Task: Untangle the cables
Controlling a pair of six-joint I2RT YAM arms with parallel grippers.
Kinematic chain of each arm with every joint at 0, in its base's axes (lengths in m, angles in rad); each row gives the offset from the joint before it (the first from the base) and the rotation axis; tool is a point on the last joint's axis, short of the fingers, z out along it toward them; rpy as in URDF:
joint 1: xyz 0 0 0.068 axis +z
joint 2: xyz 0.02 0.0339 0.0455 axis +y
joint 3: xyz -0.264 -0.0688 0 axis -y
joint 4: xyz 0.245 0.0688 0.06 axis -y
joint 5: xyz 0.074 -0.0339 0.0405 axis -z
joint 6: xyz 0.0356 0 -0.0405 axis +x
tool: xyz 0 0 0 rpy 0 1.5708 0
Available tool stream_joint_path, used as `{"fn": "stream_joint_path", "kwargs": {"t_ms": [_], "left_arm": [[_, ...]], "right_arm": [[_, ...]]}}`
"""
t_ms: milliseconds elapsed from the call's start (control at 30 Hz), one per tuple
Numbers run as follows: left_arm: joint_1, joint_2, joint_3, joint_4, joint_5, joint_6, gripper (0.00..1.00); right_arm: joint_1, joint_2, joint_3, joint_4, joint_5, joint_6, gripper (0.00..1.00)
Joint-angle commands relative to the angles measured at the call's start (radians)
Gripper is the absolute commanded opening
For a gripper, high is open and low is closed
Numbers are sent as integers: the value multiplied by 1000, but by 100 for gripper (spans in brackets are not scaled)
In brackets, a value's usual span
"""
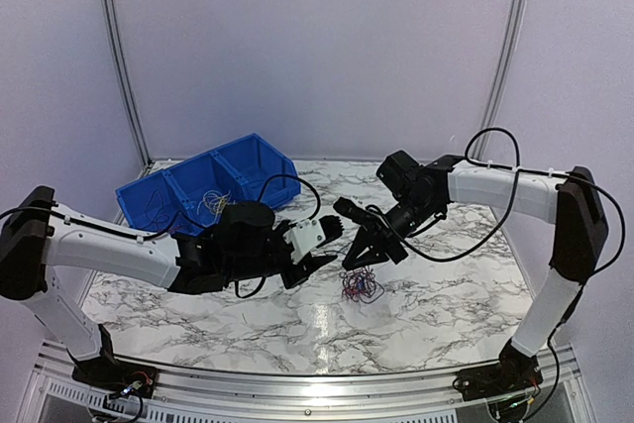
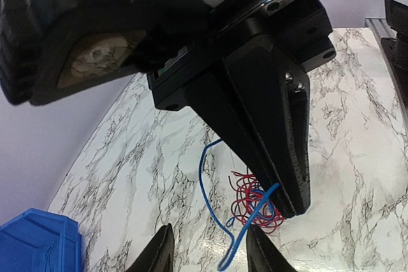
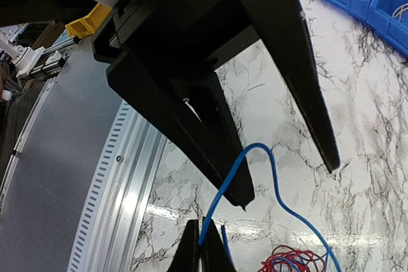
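Observation:
A small clump of red and blue cables (image 1: 363, 287) lies on the marble table (image 1: 446, 314) between the two arms. One blue cable (image 3: 255, 146) rises out of the clump (image 3: 287, 260) in a loop. My right gripper (image 3: 205, 227) is shut on this blue cable well above the table. In the left wrist view the same blue cable (image 2: 201, 176) hangs down between the fingers of my left gripper (image 2: 210, 256), which stand apart and do not touch it. The red strands (image 2: 241, 188) sit behind the right gripper's tip. In the top view the left gripper (image 1: 332, 245) faces the right gripper (image 1: 359, 257) closely.
A blue bin (image 1: 208, 190) with three compartments stands at the back left and holds a few thin wires. Thick black arm cables (image 1: 466, 235) loop above the table. A metal rail (image 1: 317, 388) runs along the near edge.

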Motion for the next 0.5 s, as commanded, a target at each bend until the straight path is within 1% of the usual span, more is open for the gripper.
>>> {"fn": "stream_joint_path", "kwargs": {"t_ms": [0, 67, 100, 133, 167, 200, 267, 367, 400, 467], "left_arm": [[1, 17, 38, -23, 52, 18, 32], [2, 16, 44, -23, 29, -1, 15], [2, 13, 44, -22, 11, -10, 9], [1, 10, 42, -21, -9, -19, 5], [2, 8, 42, -18, -45, -32, 4], [1, 3, 40, -16, -75, -50, 2], [1, -21, 22, -5, -121, -98, 0], [1, -82, -27, 19, -219, -167, 0], [1, -101, -43, 20, -252, -186, 0], [1, -146, -96, 20, -282, -211, 0]], "right_arm": [[6, 35, 17, -39, -12, -36, 0], [6, 31, 12, -33, -11, -34, 0], [5, 26, 9, -26, -8, -30, 0], [5, 24, 7, -18, -2, -25, 0], [6, 20, 3, 1, 10, -8, 0], [6, 14, -10, 43, 41, 41, 3], [6, -8, -57, 180, 136, 146, 6], [5, -29, -142, 343, 281, 219, 21], [6, -29, -153, 364, 312, 231, 26], [5, -25, -170, 406, 358, 264, 31]]}}
